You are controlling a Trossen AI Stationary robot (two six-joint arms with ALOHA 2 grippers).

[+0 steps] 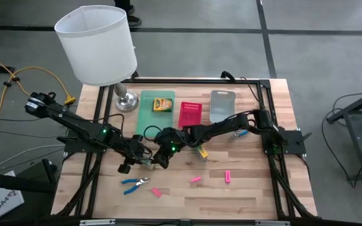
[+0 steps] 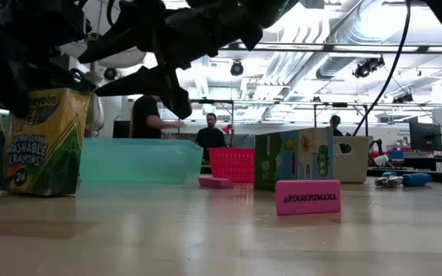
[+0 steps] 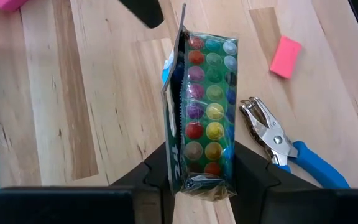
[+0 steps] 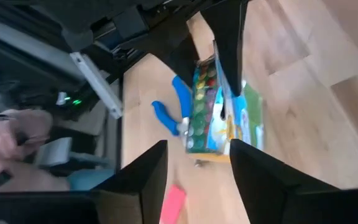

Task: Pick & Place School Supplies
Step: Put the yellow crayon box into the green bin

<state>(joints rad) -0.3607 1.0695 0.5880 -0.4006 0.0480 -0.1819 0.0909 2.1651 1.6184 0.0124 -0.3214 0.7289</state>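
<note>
The crayon box (image 3: 201, 112) held by the left tool (image 3: 197, 186) sits above the middle of the surface (image 1: 244, 194), toward its left edge; from overhead the arms hide most of it. Its face of coloured dots shows, one flap bent and the cardboard creased. The left tool's fingers (image 3: 257, 174) are clamped on the box's two sides. The right tool (image 4: 197, 165) hangs just beside the same box, fingers spread apart and touching nothing. A blue-handled hole punch lies close by, with a pink eraser (image 3: 285, 56) beyond. Another crayon box (image 1: 163, 104) lies in the green tray (image 1: 146, 116) near the far edge.
</note>
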